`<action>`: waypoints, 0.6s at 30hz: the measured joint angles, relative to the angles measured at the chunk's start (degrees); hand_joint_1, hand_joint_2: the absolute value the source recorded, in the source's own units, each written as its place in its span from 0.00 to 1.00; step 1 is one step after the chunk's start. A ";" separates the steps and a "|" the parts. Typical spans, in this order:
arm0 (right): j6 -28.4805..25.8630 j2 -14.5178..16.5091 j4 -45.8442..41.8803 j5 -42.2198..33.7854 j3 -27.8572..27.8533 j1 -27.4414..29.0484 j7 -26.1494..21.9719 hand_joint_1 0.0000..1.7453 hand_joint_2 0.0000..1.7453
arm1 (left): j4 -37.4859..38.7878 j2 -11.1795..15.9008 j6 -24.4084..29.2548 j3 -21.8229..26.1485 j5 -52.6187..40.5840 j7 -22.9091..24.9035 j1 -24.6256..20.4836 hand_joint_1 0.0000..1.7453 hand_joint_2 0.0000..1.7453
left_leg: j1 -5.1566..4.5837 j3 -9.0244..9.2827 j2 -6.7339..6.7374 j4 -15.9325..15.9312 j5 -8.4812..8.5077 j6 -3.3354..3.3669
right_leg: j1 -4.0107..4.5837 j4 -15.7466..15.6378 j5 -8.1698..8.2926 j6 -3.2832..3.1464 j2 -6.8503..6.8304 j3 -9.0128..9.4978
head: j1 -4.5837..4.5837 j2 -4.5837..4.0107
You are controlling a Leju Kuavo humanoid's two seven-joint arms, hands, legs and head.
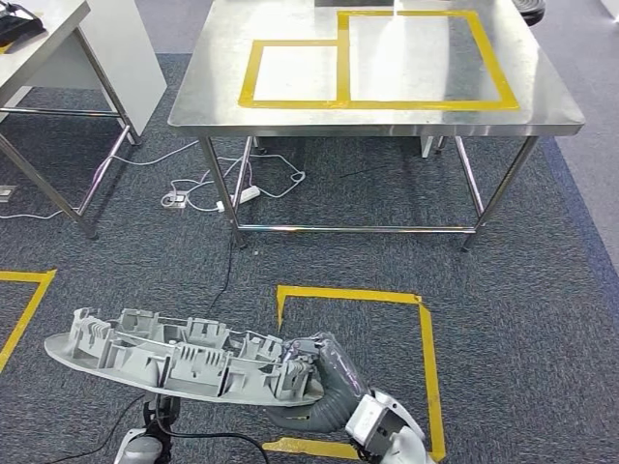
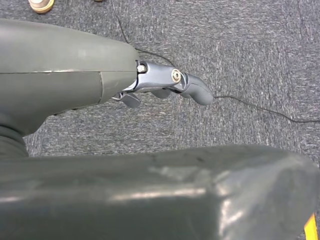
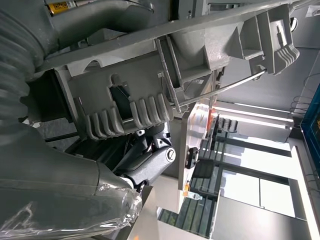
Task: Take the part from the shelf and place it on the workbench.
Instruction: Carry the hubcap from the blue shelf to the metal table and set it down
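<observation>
The part [image 1: 183, 362] is a long grey plastic moulding with ribs and clips, lying level low in the head view. My right hand [image 1: 315, 372] grips its right end. In the right wrist view its dark fingers [image 3: 151, 162] curl under the ribbed part [image 3: 151, 95]. My left arm [image 1: 146, 440] comes up beneath the part's left half, which hides the hand. In the left wrist view my left hand [image 2: 151, 82] has its fingers [image 2: 190, 89] stretched out over carpet, holding nothing. The steel workbench [image 1: 212, 92] stands ahead, marked with yellow tape rectangles [image 1: 339, 72].
A yellow tape square [image 1: 425, 358] marks the grey carpet in front of me, with more tape [image 1: 29, 300] at the left. Cables and a power strip [image 1: 245, 193] lie under the workbench's left legs. A second grey table [image 1: 109, 58] stands at the far left.
</observation>
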 joint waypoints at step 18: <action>-1.68 0.40 0.31 0.06 0.34 -0.25 -0.01 1.00 1.00 | 0.00 0.17 0.48 -0.04 0.03 0.19 -0.20 0.00 0.00 | 1.61 2.01 0.34 -0.20 -1.12 -0.16 | -1.02 2.34 -0.70 2.61 -0.72 -0.67 | 0.54 0.00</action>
